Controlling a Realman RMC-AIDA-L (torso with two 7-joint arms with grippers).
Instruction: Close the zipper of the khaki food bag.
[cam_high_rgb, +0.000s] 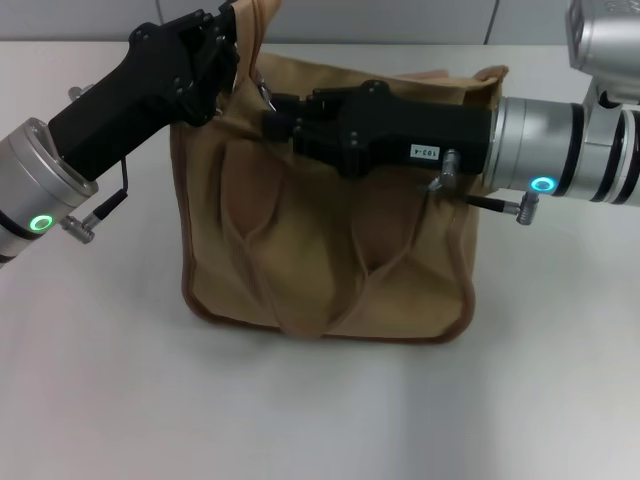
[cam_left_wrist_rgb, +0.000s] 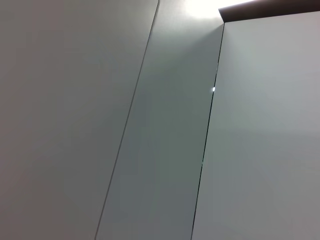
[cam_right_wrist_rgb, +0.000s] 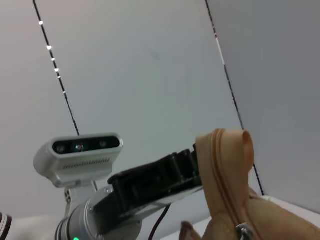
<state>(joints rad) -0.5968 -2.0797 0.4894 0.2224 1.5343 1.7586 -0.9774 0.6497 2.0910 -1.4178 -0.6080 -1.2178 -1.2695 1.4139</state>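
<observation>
**Both grippers at the top edge of the khaki food bag**

The left gripper is at the bag's upper left corner, its fingers pinched on the raised end flap of the khaki food bag. In the right wrist view that same gripper shows as a black body pressed against a tall tab of tan fabric, the end of the khaki food bag pulled upward.

The right gripper lies along the top of the bag, reaching from the bag's right side toward its left end. Its tips sit just beside a small silver piece, the slider of the zipper, close under the left gripper. Whether its fingers are spread or pressed together cannot be told, since the black body hides them.

In the right wrist view the zipper runs as a stitched line up the middle of the raised tab, with a small shiny metal part at its lower end near the picture's edge.

The bag stands upright on the white table, its two loop handles hanging down the front face and darker piping along its bottom edge. Its top right corner stands up behind the right arm's wrist.

The left wrist view shows only pale wall panels with thin dark seams between them.
</observation>
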